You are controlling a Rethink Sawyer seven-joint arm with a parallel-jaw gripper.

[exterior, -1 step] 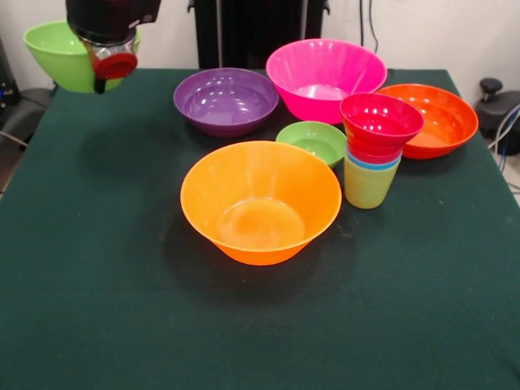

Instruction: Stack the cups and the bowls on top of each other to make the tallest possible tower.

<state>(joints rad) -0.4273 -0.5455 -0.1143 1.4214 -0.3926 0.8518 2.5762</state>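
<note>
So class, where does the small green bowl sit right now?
In the front view, the small green bowl sits mid-table, between the purple bowl and the tower, just behind the big orange bowl.

Five bowls and a short tower spread over a table [97,309].

The widest bowl [260,203] sits centre front, with a little bowl [313,142] touching it behind. The tower [370,183] stands just right, a topmost bowl [380,122] nested in stacked cups. Three bowls line the back. At far left, a sixth bowl [57,53] hangs in the gripper [106,77].
</note>
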